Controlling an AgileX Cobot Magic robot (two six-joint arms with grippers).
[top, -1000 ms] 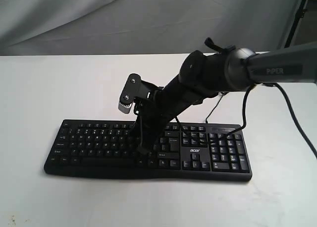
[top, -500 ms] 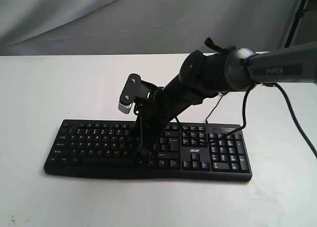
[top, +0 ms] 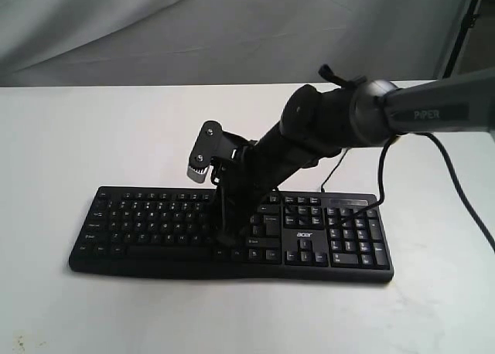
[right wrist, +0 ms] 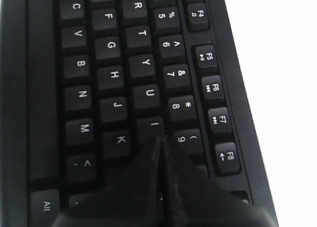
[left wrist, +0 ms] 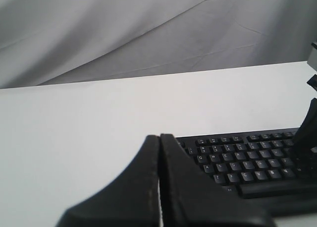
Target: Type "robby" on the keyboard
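Observation:
The black keyboard [top: 147,222] with a white acer logo lies on the white table [top: 93,130]. My right gripper [top: 225,239] reaches across it, shut and empty, pointing down at the keys right of the middle of the letter block. In the right wrist view its tip [right wrist: 159,138] sits at the I and 9 keys of the keyboard [right wrist: 109,78]; whether it touches a key I cannot tell. My left gripper [left wrist: 159,136] is shut and empty, short of the keyboard's [left wrist: 247,162] left end. It is outside the exterior view.
A thin black cable [top: 336,165] runs from the keyboard's back edge under the right arm [top: 348,114]. Grey cloth [top: 232,29] hangs behind the table. A dark stand [top: 464,22] is at the back right.
The right arm has barely moved over the keyboard, with its gripper still shut.

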